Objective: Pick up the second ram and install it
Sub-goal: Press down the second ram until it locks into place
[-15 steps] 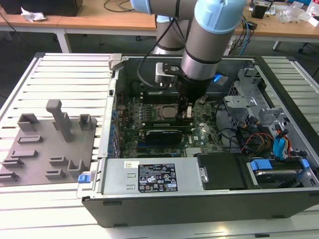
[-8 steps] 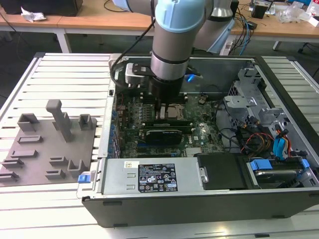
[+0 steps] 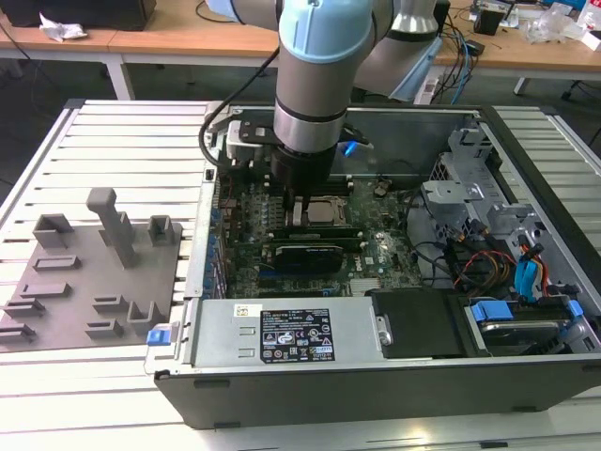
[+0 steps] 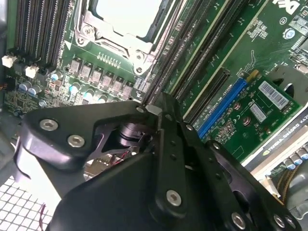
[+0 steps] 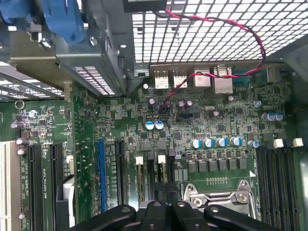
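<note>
My gripper [image 4: 155,109] hangs low inside the open computer case [image 3: 282,376], its two black fingers pressed together and shut. The fingertips sit over the end of the long dark memory slots [image 4: 202,53] beside the silver processor socket [image 4: 126,19]. In the first wrist view the gripper [image 5: 164,207] is above two dark slots with white latches [image 5: 139,159]. The second ram is in view: it stands in its slot beside the processor, by the fingers. In the exterior view the arm [image 3: 305,113] stands over the motherboard just left of the processor [image 3: 321,212].
A gray fixture [image 3: 89,282] with upright blocks lies on the slatted table at the exterior view's left. Inside the case are a graphics card [image 3: 302,256], a power supply [image 3: 282,334], cables and drive bays [image 3: 507,272]. A red-black wire [image 5: 211,29] crosses the rear grille.
</note>
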Controlling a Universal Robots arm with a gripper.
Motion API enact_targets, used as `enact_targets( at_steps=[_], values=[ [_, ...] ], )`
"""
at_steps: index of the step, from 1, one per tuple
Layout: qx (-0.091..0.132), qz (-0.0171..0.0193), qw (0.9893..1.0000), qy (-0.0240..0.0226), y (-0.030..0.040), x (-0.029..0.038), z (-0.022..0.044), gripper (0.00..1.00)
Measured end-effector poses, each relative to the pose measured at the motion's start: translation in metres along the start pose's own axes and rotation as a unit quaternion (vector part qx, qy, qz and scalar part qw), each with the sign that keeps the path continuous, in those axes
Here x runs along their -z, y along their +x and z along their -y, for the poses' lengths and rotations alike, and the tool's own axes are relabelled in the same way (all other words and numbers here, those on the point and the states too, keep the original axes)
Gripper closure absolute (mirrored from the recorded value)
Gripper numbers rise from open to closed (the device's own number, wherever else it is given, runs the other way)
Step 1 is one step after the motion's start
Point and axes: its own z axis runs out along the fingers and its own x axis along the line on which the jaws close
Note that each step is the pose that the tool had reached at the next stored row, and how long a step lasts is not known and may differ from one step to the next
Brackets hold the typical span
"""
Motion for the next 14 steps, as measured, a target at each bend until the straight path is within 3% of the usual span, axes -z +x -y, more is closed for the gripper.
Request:
enact_targets(
  at_steps=[4,5,7,8,10,11,13,14],
  values=[
    [0.000,-0.0007,1.0000,-0.0003,-0.0005,0.0095,0.0023,0.89],
    [0.000,-0.0005,1.0000,-0.0012,-0.0008,0.0107,0.0067,0.89],
    [0.000,0.0002,1.0000,-0.0052,-0.0020,0.0133,0.0249,0.89],
    [0.000,0.0003,1.0000,-0.0055,-0.0025,0.0171,0.0287,0.89],
    [0.000,0.0003,1.0000,-0.0055,-0.0035,0.0297,0.0294,0.89],
    [0.000,0.0003,1.0000,-0.0055,-0.0043,0.0423,0.0288,0.89],
    [0.000,0.0003,1.0000,-0.0055,-0.0053,0.0600,0.0277,0.89],
    [0.000,0.0003,1.0000,-0.0055,-0.0056,0.0653,0.0274,0.89]
  ],
)
